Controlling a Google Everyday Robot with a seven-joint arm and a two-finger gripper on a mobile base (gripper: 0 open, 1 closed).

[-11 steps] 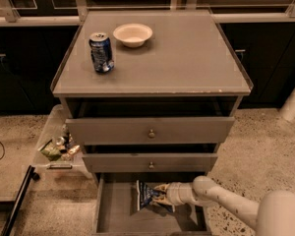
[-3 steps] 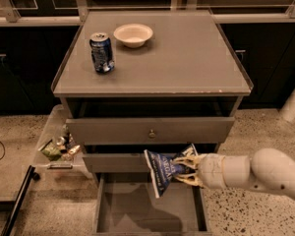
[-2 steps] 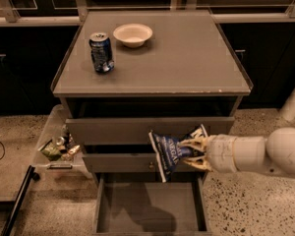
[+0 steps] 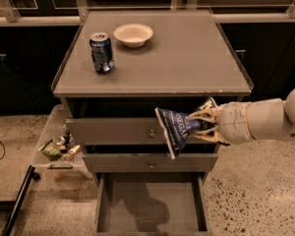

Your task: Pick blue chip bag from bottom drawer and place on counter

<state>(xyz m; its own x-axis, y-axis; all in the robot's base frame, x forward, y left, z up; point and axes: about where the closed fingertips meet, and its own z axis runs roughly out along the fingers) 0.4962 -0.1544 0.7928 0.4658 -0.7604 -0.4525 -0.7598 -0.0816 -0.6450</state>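
Counter (image 4: 187, 58) above, bottom drawer (image 4: 152, 213) open, gripper (image 4: 195, 123) between them — clasping blue chip bag (image 4: 174, 128)

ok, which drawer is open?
Bottom drawer: pulled out, floor showing; top drawer and middle drawer show only fronts. Gripper holds blue chip bag before the top one.

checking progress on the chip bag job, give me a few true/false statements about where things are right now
1. The gripper is shut on the blue chip bag, in front of the top drawer. True.
2. The blue chip bag lies on the counter. False: it hangs in the air, below the counter's front edge.
3. The bottom drawer is pulled open. True.
4. The soda can lies on its side. False: it stands upright on the counter's left part.
5. The bowl sits in the bottom drawer. False: it is on the counter, behind the can.
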